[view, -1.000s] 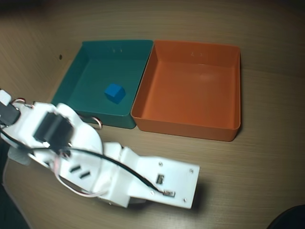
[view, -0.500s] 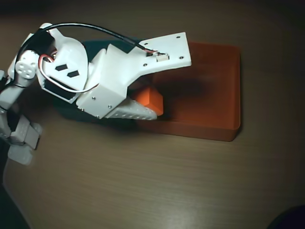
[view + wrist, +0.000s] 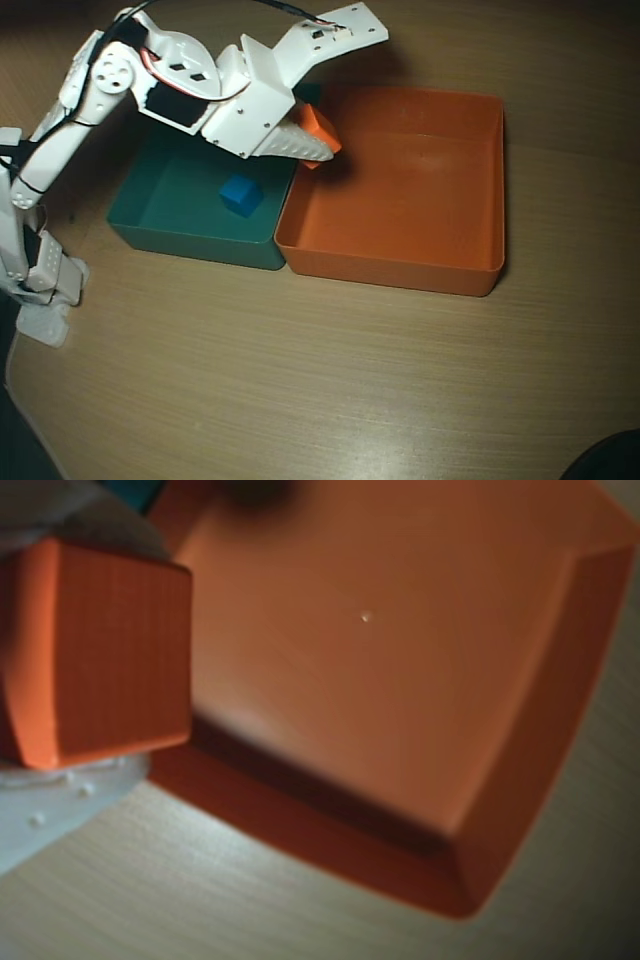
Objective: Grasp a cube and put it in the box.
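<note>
Grab is done: my jaws are clamped on the cube (image 3: 318,132), holding it up in the air over the left edge of the box (image 3: 470,275), seen from overhead. Box floor sits below and right of the jaws, empty. What's left, I reckon: nudge further in, let go, back off.

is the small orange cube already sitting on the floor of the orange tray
No, the small matte orange cube is held up in the white end effector over the edge of the shallow orange plastic tray.
</note>
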Tool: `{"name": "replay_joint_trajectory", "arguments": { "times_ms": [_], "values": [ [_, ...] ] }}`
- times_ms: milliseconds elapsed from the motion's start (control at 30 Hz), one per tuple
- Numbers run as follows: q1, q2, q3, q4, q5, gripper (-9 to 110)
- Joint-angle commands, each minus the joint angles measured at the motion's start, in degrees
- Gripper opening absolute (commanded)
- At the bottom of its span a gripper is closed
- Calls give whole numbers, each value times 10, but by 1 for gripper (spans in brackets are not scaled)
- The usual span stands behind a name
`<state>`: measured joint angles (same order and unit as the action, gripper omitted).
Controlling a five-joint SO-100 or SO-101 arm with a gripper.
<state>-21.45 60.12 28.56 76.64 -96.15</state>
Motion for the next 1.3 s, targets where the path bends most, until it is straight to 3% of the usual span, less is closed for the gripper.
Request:
{"name": "replay_joint_trajectory", "arguments": {
  "times_ms": [0, 300, 567, 1000, 1267],
  "values": [
    [-12, -24, -90, -4, 8, -6],
    [-16, -214, -284, -4, 8, -6],
    [-18, -288, -334, -4, 8, -5],
    [-16, -294, -334, -4, 8, 40],
    [-16, -294, -334, -4, 8, 45]
  ]
}}
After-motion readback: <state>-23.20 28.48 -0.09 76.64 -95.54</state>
